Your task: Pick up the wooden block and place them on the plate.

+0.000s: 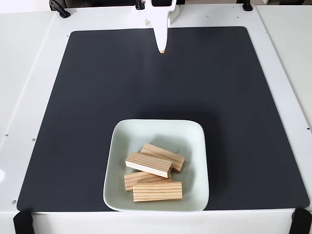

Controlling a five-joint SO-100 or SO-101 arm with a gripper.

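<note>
Several light-tan wooden blocks (152,171) lie piled inside the pale mint-white square plate (122,141) at the front middle of the black mat. One block (148,165) rests on top of the others. My white gripper (161,48) hangs at the far edge of the mat, well away from the plate, pointing down with its jaws together and nothing in them.
A black mat (87,97) covers most of the white table (29,73). Black clamps (58,9) sit at the table's far edge, and black straps (22,222) at the front corners.
</note>
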